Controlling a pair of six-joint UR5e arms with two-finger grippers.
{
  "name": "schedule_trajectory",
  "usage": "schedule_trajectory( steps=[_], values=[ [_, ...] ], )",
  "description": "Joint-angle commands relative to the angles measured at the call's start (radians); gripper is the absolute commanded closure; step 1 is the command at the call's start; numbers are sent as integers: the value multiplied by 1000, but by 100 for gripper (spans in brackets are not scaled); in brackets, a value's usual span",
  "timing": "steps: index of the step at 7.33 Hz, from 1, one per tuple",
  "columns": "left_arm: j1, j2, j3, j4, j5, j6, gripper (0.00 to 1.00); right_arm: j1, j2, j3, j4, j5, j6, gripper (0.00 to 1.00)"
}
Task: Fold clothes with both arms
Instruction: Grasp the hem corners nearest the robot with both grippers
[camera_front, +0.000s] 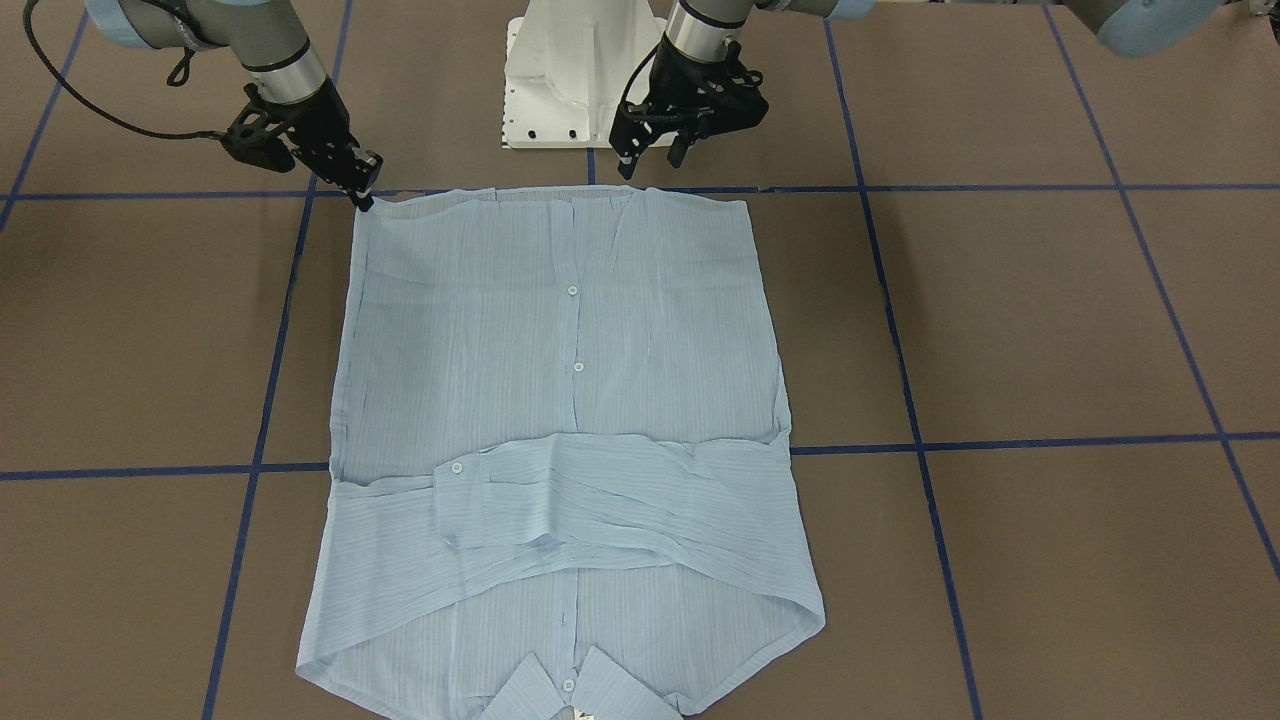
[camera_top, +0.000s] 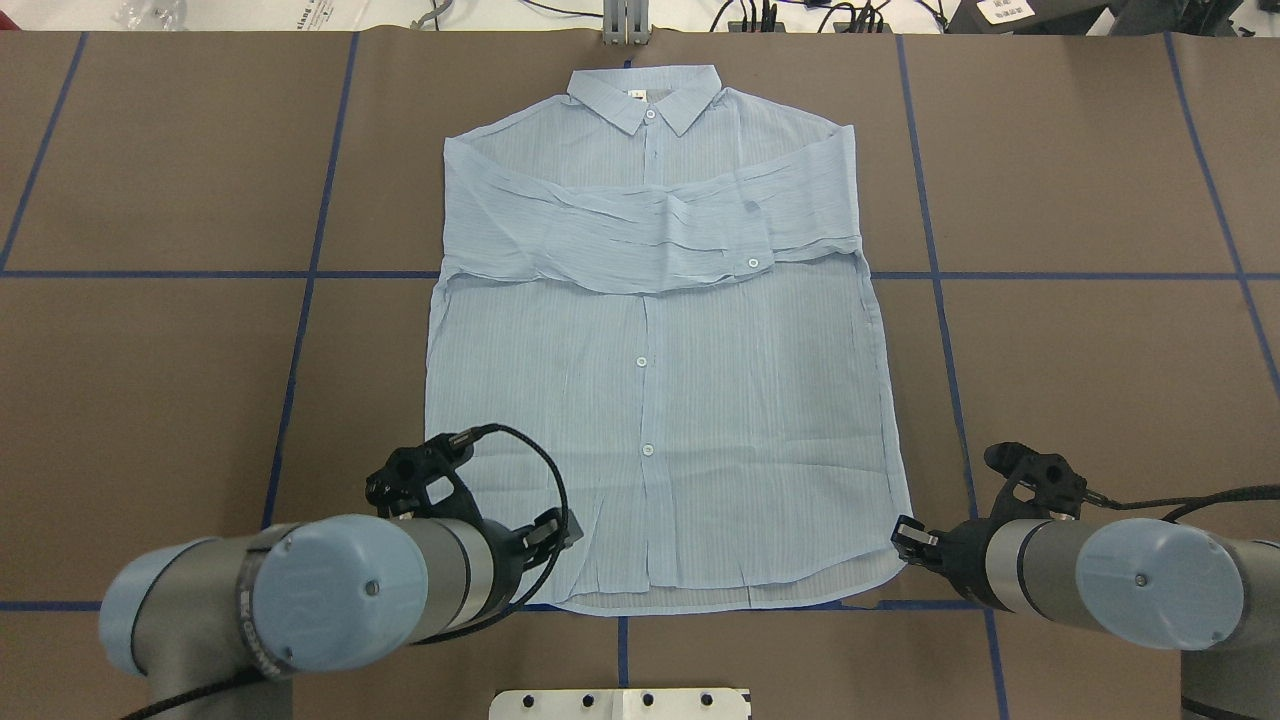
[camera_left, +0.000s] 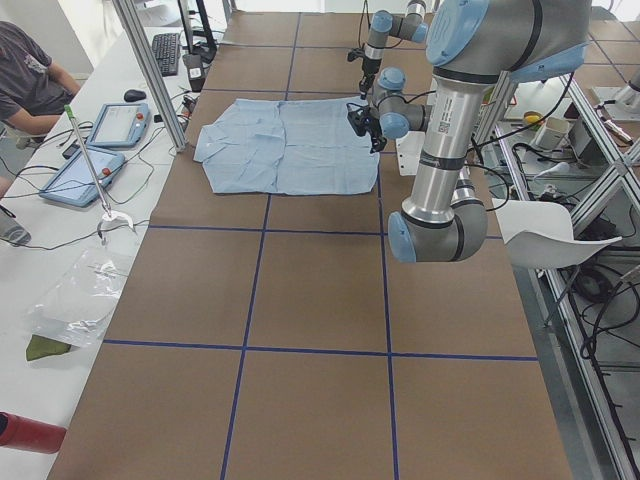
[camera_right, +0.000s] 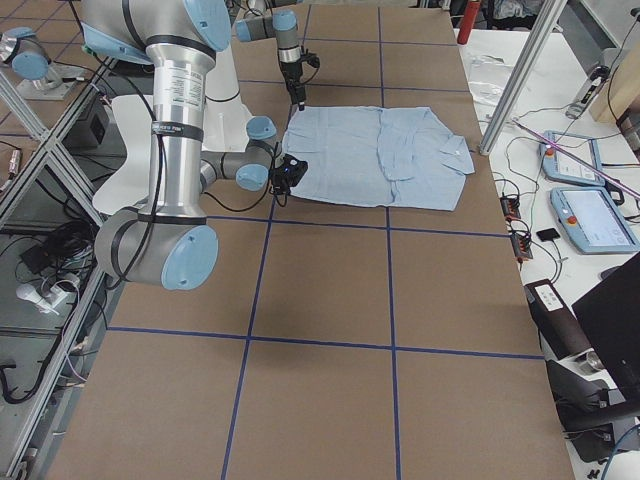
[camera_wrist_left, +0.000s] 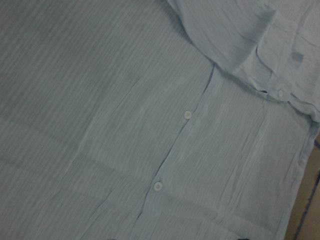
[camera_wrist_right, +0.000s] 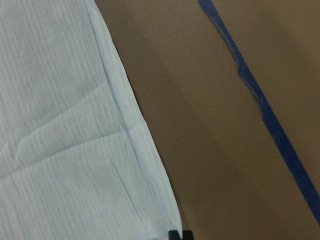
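Presently we record the shirt lying flat, buttons up, on the tabletop. Its hem is the edge nearest both pincers, and its collar is at the end farthest from them. Both sleeves are folded across the chest, well beyond either pincer, with one buttoned cuff on top.

The left pincer hangs just above the hem, near the button placket and away from either corner. Its jaws stand clearly apart with nothing between them. Its wrist camera looks onto the striped cloth beneath, with three white buttons in view.

The right pincer has its tip at the hem corner on its own side. Its jaws show as one narrow point, and they are closed, but we cannot tell whether cloth lies between them. Its wrist view shows the shirt's side edge on one side of the tip and bare tabletop with a blue tape line on the other.

The white pedestal base stands behind both pincers, apart from the hem.
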Motion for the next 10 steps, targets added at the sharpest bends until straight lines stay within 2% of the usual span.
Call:
schedule_trajectory(
  steps=[1,3,9,10],
  values=[
    [42,101,-16,56,47,69,18,0,1,1,1,1,0,100],
    [44,142,-11,55,38,79,21,-3,1,-2,1,-1,0,100],
    [33,133,47,52,44,85,32,-3,1,-2,1,-1,0,100],
    [31,133,48,52,44,83,38,-1,1,-1,1,-2,0,100]
  ],
)
